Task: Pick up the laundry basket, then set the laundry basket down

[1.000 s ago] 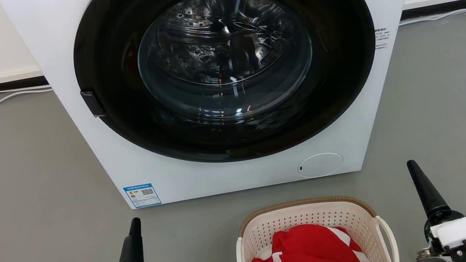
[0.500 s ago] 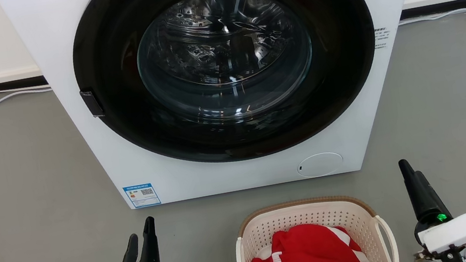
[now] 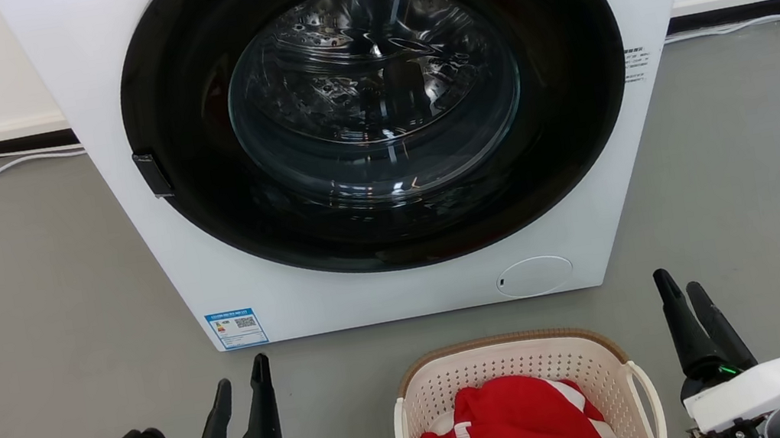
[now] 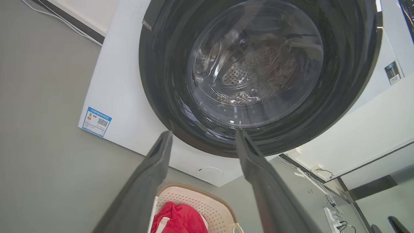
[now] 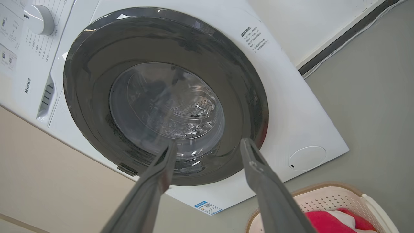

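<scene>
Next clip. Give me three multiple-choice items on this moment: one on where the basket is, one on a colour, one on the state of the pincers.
1. Where is the cream-white perforated plastic laundry basket?
A. On the grey floor, in front of the white front-loading washing machine
B. Inside the drum
C. On top of the machine

2. What colour is the crumpled cloth in the basket?
A. Blue
B. Red with white
C. Green

3. How are the left pincer and right pincer?
A. Both shut on the handles
B. Left shut on the rim, right open
C. Both open, holding nothing

Answers:
1 A, it stands on the floor before the machine's front.
2 B, red fabric with white stripes lies in it.
3 C, each stands spread, to one side of the basket, touching nothing.
</scene>
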{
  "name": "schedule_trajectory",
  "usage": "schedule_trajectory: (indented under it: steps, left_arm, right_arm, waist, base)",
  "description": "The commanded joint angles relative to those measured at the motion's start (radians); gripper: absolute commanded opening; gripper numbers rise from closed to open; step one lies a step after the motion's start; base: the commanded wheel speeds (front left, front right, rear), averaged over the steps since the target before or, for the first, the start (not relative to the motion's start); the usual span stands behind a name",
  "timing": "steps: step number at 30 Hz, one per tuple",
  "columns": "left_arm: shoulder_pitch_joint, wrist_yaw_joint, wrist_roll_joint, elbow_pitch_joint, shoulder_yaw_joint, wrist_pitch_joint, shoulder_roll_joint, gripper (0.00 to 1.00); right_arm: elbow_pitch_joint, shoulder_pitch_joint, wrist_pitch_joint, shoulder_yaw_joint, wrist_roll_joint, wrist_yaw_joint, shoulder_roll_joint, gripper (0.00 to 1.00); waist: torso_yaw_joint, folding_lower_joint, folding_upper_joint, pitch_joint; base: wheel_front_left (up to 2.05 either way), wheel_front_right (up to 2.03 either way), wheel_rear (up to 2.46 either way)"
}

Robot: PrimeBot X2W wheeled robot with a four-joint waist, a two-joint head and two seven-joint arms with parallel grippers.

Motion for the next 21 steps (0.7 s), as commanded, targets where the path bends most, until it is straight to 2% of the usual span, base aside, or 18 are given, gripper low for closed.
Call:
schedule_trajectory:
  steps: [1, 21]
  left_arm:
    - [-0.056, 0.007, 0.043, -0.036, 0.011, -0.016, 0.008, 1.00]
    - [-0.062, 0.040, 0.270, -0.068, -0.027, -0.077, 0.011, 1.00]
  right_arm:
    - [-0.034, -0.051, -0.020, 0.022, -0.037, 0.000, -0.015, 1.00]
    - [-0.050, -0.060, -0.082, 0.062, -0.249, 0.000, -0.030, 1.00]
  waist:
    - [0.000, -0.0001, 0.0000, 0.000]
    - [-0.006, -0.0001, 0.0000, 0.005]
  base:
    - [0.00, 0.00, 0.00]
    - [0.00, 0.00, 0.00]
